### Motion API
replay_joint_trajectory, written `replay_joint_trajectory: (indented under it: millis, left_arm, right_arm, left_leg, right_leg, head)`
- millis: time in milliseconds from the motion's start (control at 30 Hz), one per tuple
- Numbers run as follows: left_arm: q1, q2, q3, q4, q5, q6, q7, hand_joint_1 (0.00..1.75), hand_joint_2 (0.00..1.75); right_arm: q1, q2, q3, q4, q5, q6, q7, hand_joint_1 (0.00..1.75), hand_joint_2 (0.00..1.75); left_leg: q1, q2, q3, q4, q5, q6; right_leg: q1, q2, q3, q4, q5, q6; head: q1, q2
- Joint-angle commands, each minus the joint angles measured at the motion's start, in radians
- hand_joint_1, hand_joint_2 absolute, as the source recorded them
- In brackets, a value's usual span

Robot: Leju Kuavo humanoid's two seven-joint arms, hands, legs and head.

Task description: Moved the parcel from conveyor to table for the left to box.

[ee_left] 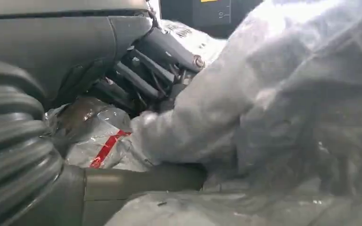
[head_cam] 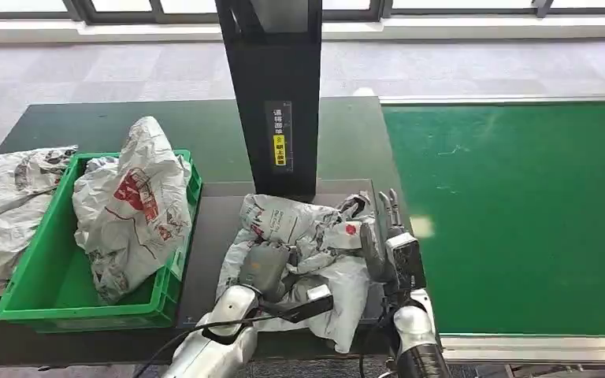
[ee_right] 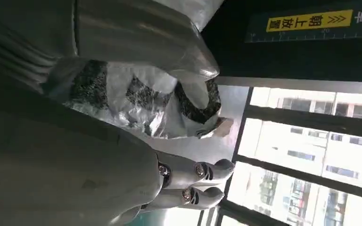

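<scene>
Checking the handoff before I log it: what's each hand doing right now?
Left hand: fingers closed on the parcel, gripping it.
Right hand: at the parcel's edge, fingers extended; a grip cannot be told.

dark table (head_cam: 213, 228) | on it: green crate (head_cam: 55, 291), grey parcel (head_cam: 299, 236), black post (head_cam: 280, 94) | green conveyor (head_cam: 520, 213) beside
</scene>
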Motion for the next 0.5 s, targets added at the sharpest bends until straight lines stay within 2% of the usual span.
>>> replay_joint_trajectory:
  millis: [33, 100, 133, 167, 233, 267, 300, 367, 400, 500]
  left_arm:
    - [0.009, -0.003, 0.020, -0.050, -0.058, 0.197, 0.028, 1.75, 1.75]
    - [0.029, -0.012, 0.041, -0.145, -0.048, 0.335, 0.020, 1.75, 1.75]
    - [0.059, -0.015, 0.046, -0.269, -0.022, 0.354, -0.005, 1.75, 1.75]
    - [0.120, -0.015, 0.053, -0.476, -0.024, 0.354, -0.037, 1.75, 1.75]
    - [0.182, -0.023, 0.064, -0.720, -0.012, 0.354, -0.098, 1.75, 1.75]
    - [0.204, -0.030, 0.076, -0.824, -0.006, 0.354, -0.137, 1.75, 1.75]
    - [0.203, -0.041, 0.098, -0.949, 0.030, 0.354, -0.205, 1.75, 1.75]
    - [0.208, -0.041, 0.123, -0.992, 0.066, 0.354, -0.249, 1.75, 1.75]
    - [0.207, -0.041, 0.127, -0.996, 0.072, 0.354, -0.253, 1.75, 1.75]
    - [0.204, -0.041, 0.130, -1.007, 0.060, 0.354, -0.254, 1.75, 1.75]
  right_arm:
    - [0.220, -0.111, 0.329, -0.693, -0.042, -0.478, 0.003, 0.00, 0.00]
    - [0.252, -0.084, 0.317, -0.777, 0.005, -0.490, 0.003, 0.00, 0.00]
    - [0.257, -0.072, 0.310, -0.793, 0.007, -0.490, 0.003, 0.00, 0.00]
    - [0.255, -0.058, 0.295, -0.801, 0.007, -0.490, 0.003, 0.00, 0.00]
    - [0.241, -0.045, 0.277, -0.789, -0.001, -0.490, 0.003, 0.00, 0.00]
    - [0.229, -0.044, 0.272, -0.774, -0.010, -0.490, 0.003, 0.00, 0.00]
    - [0.222, -0.041, 0.265, -0.765, -0.020, -0.490, 0.003, 0.00, 0.00]
    - [0.205, -0.042, 0.260, -0.749, -0.027, -0.490, 0.003, 0.00, 0.00]
    - [0.203, -0.042, 0.259, -0.747, -0.028, -0.490, 0.003, 0.00, 0.00]
    - [0.202, -0.041, 0.258, -0.744, -0.030, -0.490, 0.003, 0.00, 0.00]
  left_leg:
    - [-0.001, 0.001, -0.002, 0.001, 0.000, 0.001]
    - [-0.001, 0.003, -0.003, 0.002, -0.001, 0.001]
    - [0.000, 0.006, -0.002, 0.001, -0.002, 0.002]
    - [0.000, 0.003, -0.004, 0.001, -0.001, 0.001]
    - [0.000, 0.006, -0.006, 0.003, -0.002, 0.001]
    - [0.001, 0.006, -0.007, 0.002, -0.002, 0.000]
    - [0.001, 0.011, -0.005, 0.004, -0.005, 0.001]
    - [0.000, 0.006, -0.007, 0.001, -0.002, 0.000]
    - [0.000, 0.011, -0.006, 0.002, -0.003, 0.001]
    - [0.000, 0.009, -0.004, 0.000, -0.002, 0.001]
  right_leg:
    - [0.000, -0.005, -0.002, 0.001, -0.001, -0.001]
    - [0.000, -0.005, -0.003, 0.002, -0.001, -0.001]
    - [0.001, -0.005, -0.003, 0.001, -0.002, -0.002]
    - [0.000, -0.003, -0.004, 0.002, -0.001, -0.001]
    - [0.001, 0.000, -0.007, 0.003, -0.001, -0.001]
    - [0.002, 0.001, -0.008, 0.002, 0.000, -0.001]
    - [0.003, -0.001, -0.006, 0.004, -0.003, -0.003]
    - [0.001, 0.001, -0.008, 0.002, -0.001, -0.001]
    - [0.002, 0.002, -0.008, 0.002, -0.001, -0.002]
    - [0.002, 0.002, -0.006, 0.001, -0.001, -0.002]
  head:
    - [0.000, 0.000]
    - [0.000, 0.000]
    - [0.000, 0.000]
    - [0.000, 0.000]
    - [0.000, 0.000]
    - [0.000, 0.000]
    - [0.000, 0.000]
    - [0.000, 0.000]
    - [0.001, 0.000]
    - [0.000, 0.000]
